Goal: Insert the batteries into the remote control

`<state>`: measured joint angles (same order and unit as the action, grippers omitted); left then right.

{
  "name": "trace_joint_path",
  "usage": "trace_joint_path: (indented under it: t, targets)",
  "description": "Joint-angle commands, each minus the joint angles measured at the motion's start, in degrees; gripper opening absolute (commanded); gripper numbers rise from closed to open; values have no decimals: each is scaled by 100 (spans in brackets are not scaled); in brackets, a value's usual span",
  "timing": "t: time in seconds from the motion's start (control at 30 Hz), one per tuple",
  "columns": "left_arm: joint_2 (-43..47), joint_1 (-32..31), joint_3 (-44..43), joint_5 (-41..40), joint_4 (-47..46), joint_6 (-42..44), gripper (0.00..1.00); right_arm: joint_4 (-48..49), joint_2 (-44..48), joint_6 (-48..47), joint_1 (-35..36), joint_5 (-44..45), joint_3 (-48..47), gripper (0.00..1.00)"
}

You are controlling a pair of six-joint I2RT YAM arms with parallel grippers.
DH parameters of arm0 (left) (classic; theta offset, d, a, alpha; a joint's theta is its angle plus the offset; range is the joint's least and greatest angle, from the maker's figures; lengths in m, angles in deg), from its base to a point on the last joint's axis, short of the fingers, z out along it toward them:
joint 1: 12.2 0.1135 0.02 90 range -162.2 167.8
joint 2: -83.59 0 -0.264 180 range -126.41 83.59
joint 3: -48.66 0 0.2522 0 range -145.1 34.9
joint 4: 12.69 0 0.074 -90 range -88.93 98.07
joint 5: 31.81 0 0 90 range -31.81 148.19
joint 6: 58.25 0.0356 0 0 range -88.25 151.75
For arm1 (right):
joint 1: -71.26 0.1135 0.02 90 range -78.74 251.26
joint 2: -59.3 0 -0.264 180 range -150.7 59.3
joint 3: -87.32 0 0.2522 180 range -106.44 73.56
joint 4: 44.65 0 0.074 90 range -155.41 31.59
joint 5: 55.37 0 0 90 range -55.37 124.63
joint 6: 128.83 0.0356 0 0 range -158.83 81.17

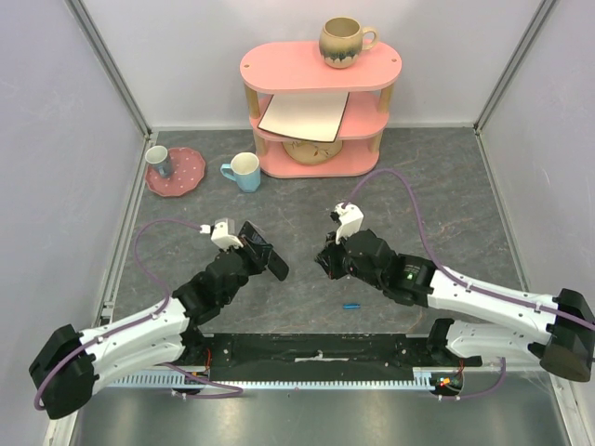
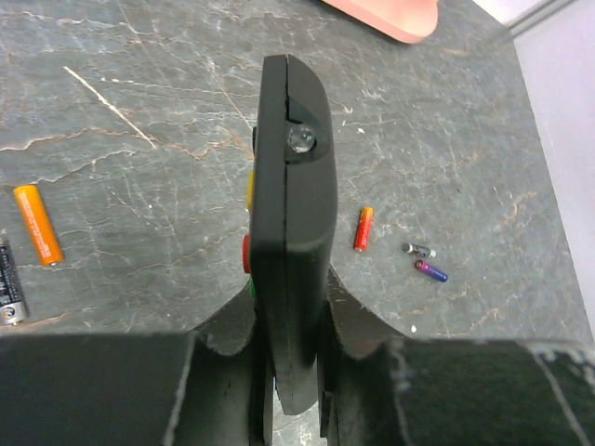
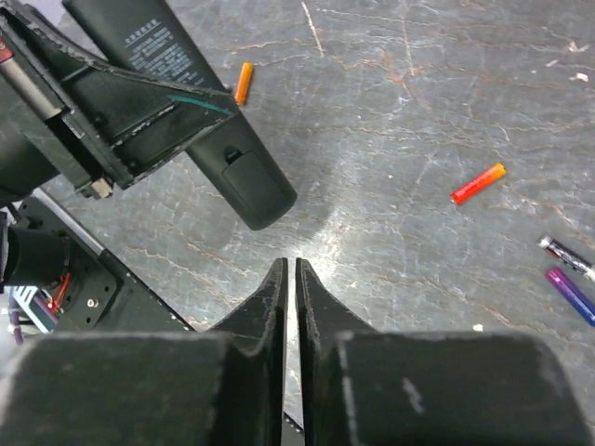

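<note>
My left gripper point(image 2: 290, 307) is shut around the middle of the black remote control point(image 2: 288, 195) and holds it edge-on above the table, coloured buttons on its left side. In the right wrist view the remote control point(image 3: 177, 84) shows its labelled back and its rounded end. My right gripper point(image 3: 289, 265) hovers to the right of that end, shut to a thin slit with nothing in it. A red-orange battery point(image 2: 363, 229) and a blue-purple battery point(image 2: 430, 270) lie on the table; the same batteries appear as red-orange point(image 3: 478, 183) and blue-purple point(image 3: 570, 295). From above only a blue battery point(image 1: 350, 305) shows.
A black-and-silver cell point(image 2: 418, 249) lies by the blue one. A larger orange cell point(image 2: 38, 224) and a black cell point(image 2: 9, 293) lie left. At the back stand a pink shelf point(image 1: 372, 76) with a mug point(image 1: 344, 42), a blue mug point(image 1: 244, 172) and a pink plate point(image 1: 186, 177).
</note>
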<state>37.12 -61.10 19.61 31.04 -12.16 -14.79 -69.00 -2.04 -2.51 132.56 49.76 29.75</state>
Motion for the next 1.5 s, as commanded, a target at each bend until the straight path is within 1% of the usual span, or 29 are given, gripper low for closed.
trace_joint_path:
  t: [0.0,0.03,0.1,0.13,0.17,0.2,0.23,0.27,0.33,0.37,0.4,0.43,0.47,0.5,0.53,0.77,0.97,1.03,1.07,1.27,1.47]
  targets:
    - [-37,-31,-369,-615,180,-513,2,680,-115,244,23,-204,-92,4]
    - [68,-31,-352,-641,233,-627,2,707,-124,244,31,-204,-92,0]
    - [305,-31,-160,-686,112,-716,2,882,-141,297,23,-361,-66,0]
    - [393,-31,129,-520,-490,-542,2,1005,-133,367,14,-467,47,0]
    - [481,-31,323,-379,-983,-340,2,1346,-80,454,-4,-520,135,0]
    - [551,-23,499,-230,-1388,-59,2,1549,-54,560,-30,-755,232,0]
    - [578,-5,779,-72,-2115,22,2,1760,-36,778,-143,-932,450,0]
    - [535,12,790,-1,-2157,66,2,2249,-71,885,-240,-1142,566,0]
    - [282,30,703,332,-2183,338,2,2578,-211,1061,-477,-1800,681,0]
    - [158,30,720,482,-2462,461,2,2571,-420,1114,-513,-1891,638,1]
    - [44,21,781,675,-2734,566,2,2510,-492,1115,-522,-1900,602,9]
    - [-166,21,1025,720,-3059,576,2,2474,-554,1123,-522,-1839,558,10]
    - [-264,13,1158,712,-3863,576,2,2465,-615,1176,-522,-1821,575,9]
    - [-361,-14,1273,555,-4114,594,2,2500,-607,1220,-522,-1769,593,0]
    - [-449,-14,1352,458,-4221,611,2,2544,-598,1272,-522,-1673,680,0]
    - [-643,-154,1265,-193,-4135,1199,2,2772,-966,1510,-522,-1549,725,0]
    - [-880,-321,1160,-615,-4161,1622,2,3317,-1450,2054,-531,-1549,760,0]
    - [-1021,-365,1107,-808,-4144,1683,2,3466,-1591,2247,-522,-1549,743,0]
    - [-1204,-487,1029,-991,-4135,1840,2,3537,-1739,2405,-531,-1549,690,0]
    - [-1600,-638,940,-1388,-4240,1974,2,3792,-2241,2828,-619,-1698,567,0]
    - [-1698,-647,1010,-1564,-4363,1982,2,4108,-2681,3127,-716,-1865,532,0]
